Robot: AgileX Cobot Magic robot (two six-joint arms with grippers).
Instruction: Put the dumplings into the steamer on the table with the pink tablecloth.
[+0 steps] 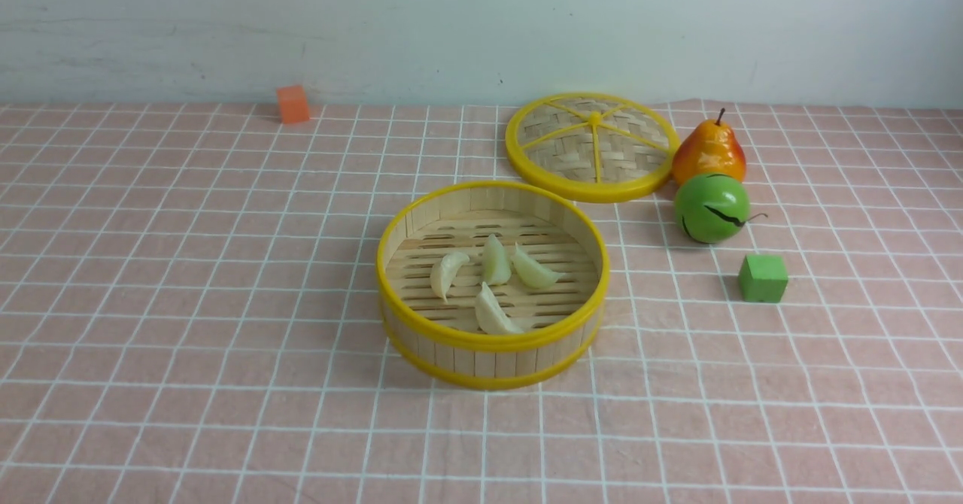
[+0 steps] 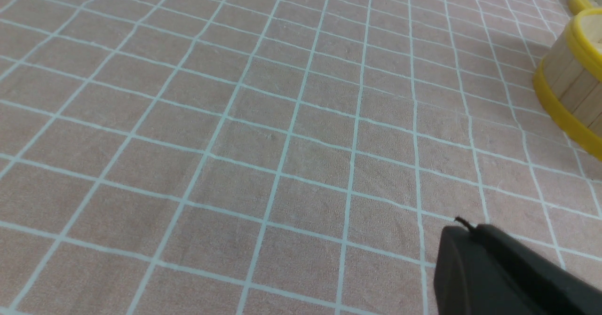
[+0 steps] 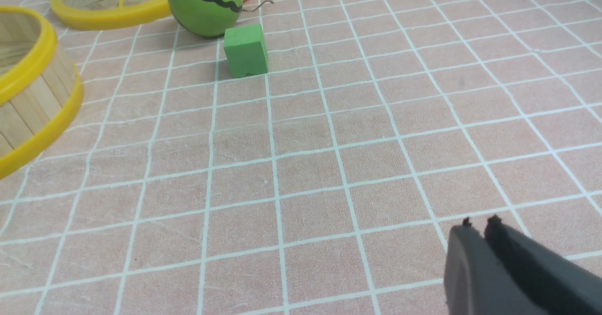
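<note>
**Four dumplings seen inside the steamer, both grippers empty**

Four dumplings point(image 1: 493, 282) are found lying on the slatted floor of the steamer point(image 1: 493, 338), which stands near the middle of the table point(image 1: 150, 301) on the pink tablecloth point(image 1: 226, 414). Three dumplings are grouped toward the centre of the basket, and the fourth is placed nearer the front rim. No dumpling is seen on the cloth outside the basket.

Behind the steamer and to its right, a flat woven lid point(image 1: 592, 147) is laid on the cloth. A pear point(image 1: 709, 152) is set just beside the lid, with a green ball point(image 1: 712, 207) in front of the pear. A green cube point(image 1: 763, 277) is placed nearer still, apart from the steamer. An orange cube point(image 1: 293, 104) is seen far back on the left, close to the wall.

Neither arm appears in the front view. In the left wrist view, the left gripper point(image 2: 463, 228) is shown clenched, with nothing between its jaws, above bare cloth. In the right wrist view, the right gripper point(image 3: 479, 223) is seen with its tips nearly together, only a thin slit between them, and nothing is grasped.
</note>
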